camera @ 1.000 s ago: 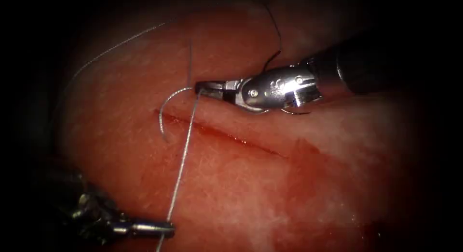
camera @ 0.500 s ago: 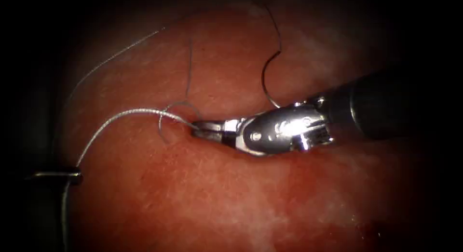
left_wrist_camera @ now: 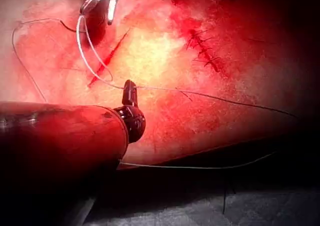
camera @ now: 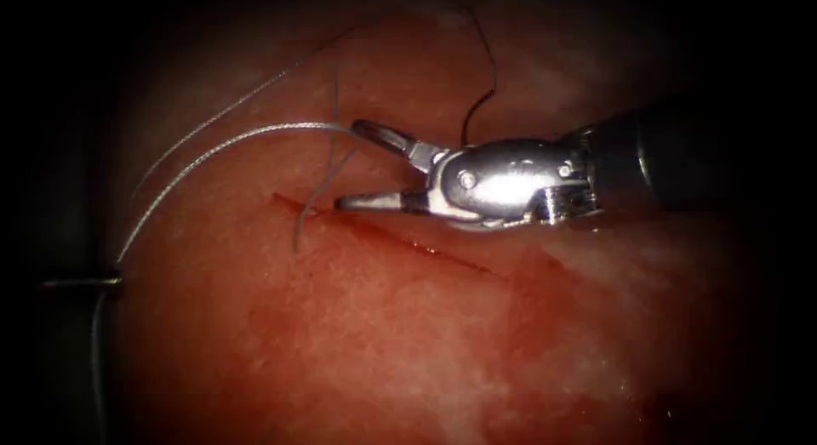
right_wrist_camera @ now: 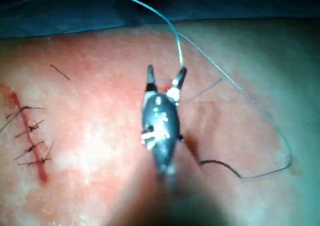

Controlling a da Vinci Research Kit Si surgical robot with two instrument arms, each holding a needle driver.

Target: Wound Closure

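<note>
My right tool [camera: 353, 164] gapes wide at the cut's [camera: 383, 232] left end, holding nothing. Left tool [camera: 106, 281], well left of it, clamps the thread [camera: 221, 145]. Needle [right_wrist_camera: 220, 164] lies loose on the tissue [camera: 408, 343]; a slack strand could, I judge, snag my jaw.

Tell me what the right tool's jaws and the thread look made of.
Right tool: polished metal by the look, with bright glints on its open jaws and wrist. Thread: pale grey strand with a faint twisted texture, so possibly braided fibre; it runs to the left tool, shut on it. Needle: dark and curved, partly behind the right tool.
</note>
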